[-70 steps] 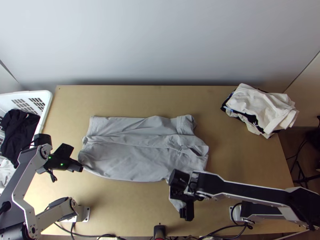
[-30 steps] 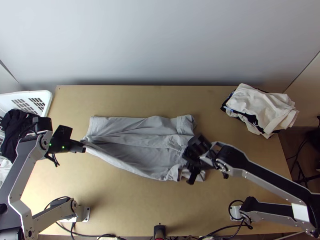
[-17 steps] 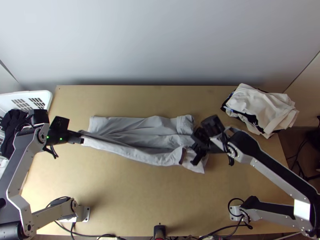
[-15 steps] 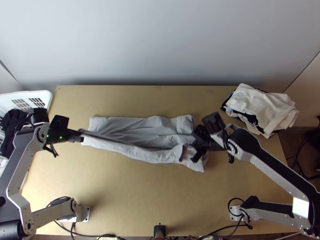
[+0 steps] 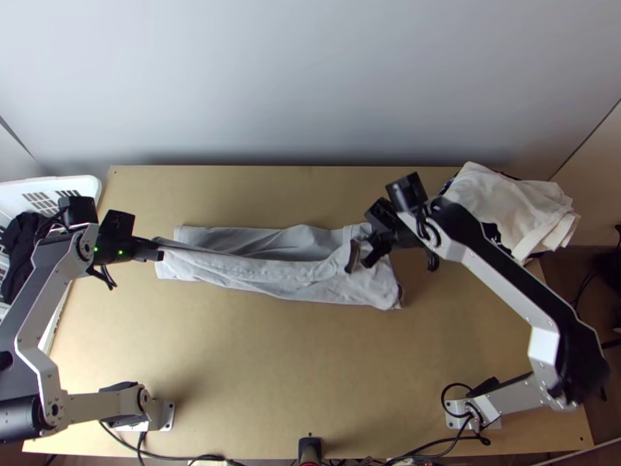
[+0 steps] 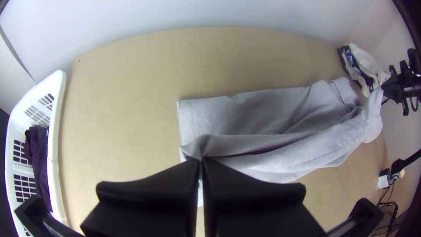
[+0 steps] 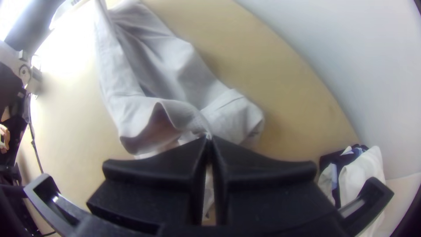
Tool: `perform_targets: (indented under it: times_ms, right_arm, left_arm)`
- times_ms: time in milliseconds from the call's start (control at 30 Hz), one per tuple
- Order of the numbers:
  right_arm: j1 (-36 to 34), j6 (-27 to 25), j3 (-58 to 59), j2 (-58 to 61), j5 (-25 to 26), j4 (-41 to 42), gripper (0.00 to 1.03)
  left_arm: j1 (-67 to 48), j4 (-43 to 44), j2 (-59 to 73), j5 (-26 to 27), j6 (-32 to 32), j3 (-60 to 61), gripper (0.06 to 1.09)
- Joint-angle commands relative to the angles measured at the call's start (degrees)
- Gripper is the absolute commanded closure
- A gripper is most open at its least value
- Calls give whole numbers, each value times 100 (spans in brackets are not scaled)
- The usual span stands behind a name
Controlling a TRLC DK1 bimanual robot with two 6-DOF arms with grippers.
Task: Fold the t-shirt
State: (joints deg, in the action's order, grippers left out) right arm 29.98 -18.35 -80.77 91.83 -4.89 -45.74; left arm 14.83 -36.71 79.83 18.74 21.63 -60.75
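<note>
Pale wood is bared more widely along the near side of the bench [image 5: 256, 388], since the near part of the grey t-shirt [image 5: 287, 291] has been lifted and drawn towards the far edge. The shirt is laid across the middle of the bench, its far part resting on the wood and its near part raised and partly turned over it, so that a narrower, long strip has been made. The right-hand end is bunched, with a loose flap drooping towards the near edge. The lengthwise fold seems to be in progress rather than finished; the held edge probably has to be carried further, lowered and released evenly.

By the far right corner, a pile of clothes [image 5: 512, 203] is lain close to the right arm [image 5: 497, 279], and could be brushed if that arm were swung outward. At the left edge, a white basket [image 5: 87, 190] leaves little room for the left side. More room is offered towards the near edge, and a strip of wood is left beyond the shirt towards the far edge.

The shirt's left end is pinched in the left gripper [image 6: 201, 160], whose fingers are pressed together; cloth at the right end is likewise pinched in the right gripper [image 7: 208, 137].
</note>
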Motion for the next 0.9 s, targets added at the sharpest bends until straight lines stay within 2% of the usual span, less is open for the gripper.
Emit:
perform_targets:
  times_ms: [0, 467, 867]
  right_arm:
    - [-185, -125, -826, 784, 128, 12, 100]
    - [-589, -371, -2452, 2216, 392, -120, 100]
    - [-809, -406, -3349, 3385, 550, -243, 100]
  left_arm:
    - [81, 173, 278, -2, 17, -139, 105]
    - [169, 410, 885, 15, -45, -684, 105]
    - [-191, 630, 2045, -2, -212, -1387, 105]
